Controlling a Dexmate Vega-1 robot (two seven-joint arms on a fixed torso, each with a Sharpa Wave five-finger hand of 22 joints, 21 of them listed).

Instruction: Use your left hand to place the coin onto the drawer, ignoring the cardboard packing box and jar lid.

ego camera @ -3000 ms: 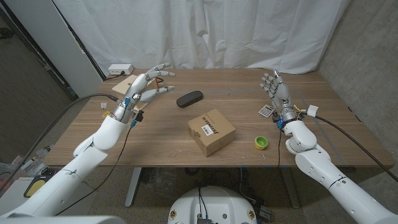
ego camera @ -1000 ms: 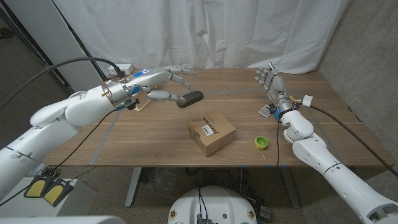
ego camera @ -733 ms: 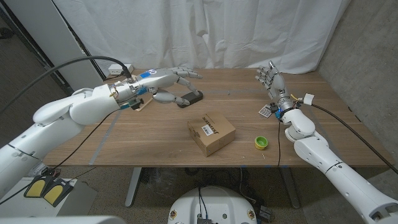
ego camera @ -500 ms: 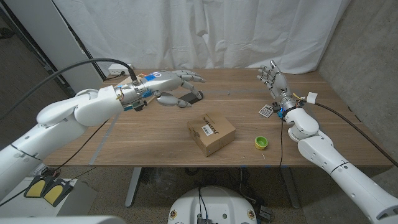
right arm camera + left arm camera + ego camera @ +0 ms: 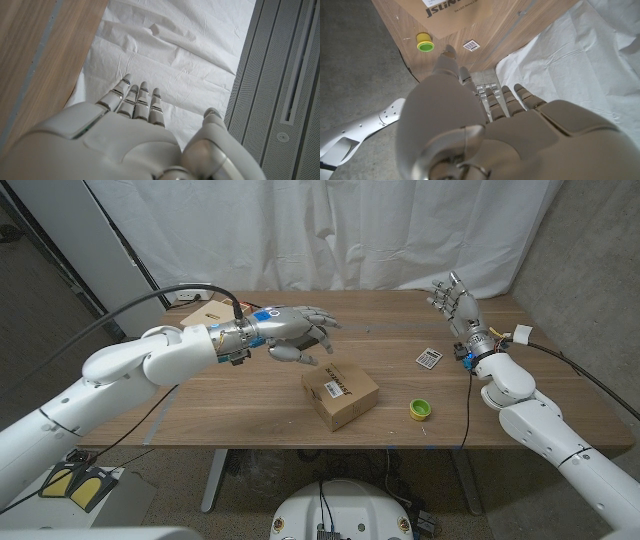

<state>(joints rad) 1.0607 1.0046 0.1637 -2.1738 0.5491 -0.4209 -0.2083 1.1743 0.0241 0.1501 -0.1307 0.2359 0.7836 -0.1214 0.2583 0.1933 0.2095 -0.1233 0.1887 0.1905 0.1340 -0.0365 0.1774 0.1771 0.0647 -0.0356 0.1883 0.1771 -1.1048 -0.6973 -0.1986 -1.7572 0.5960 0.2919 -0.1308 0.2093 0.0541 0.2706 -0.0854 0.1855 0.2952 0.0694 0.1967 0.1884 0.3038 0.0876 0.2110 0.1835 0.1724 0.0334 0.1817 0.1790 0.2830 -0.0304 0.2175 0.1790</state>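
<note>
My left hand [image 5: 297, 332] hovers over the table's middle back, fingers stretched toward the right and apart, with nothing visible in them. A light wooden drawer [image 5: 205, 314] lies at the far left of the table, behind my left forearm. I cannot make out a coin on the table. The cardboard box [image 5: 340, 392] sits just in front and right of my left hand, and its printed side [image 5: 451, 9] shows past the fingers [image 5: 492, 97] in the left wrist view. The green-yellow jar lid [image 5: 420, 410] [image 5: 425, 43] lies near the front right. My right hand [image 5: 460, 302] is raised at the far right, fingers spread.
A small grey calculator-like item [image 5: 429, 358] [image 5: 471, 45] lies between the box and my right hand. A white power strip [image 5: 193, 293] sits at the far left corner. A white curtain [image 5: 165, 55] hangs behind the table [image 5: 250, 400].
My left hand has swept right from over the drawer to the table's middle and now covers the black case seen earlier. My right hand has risen a little.
</note>
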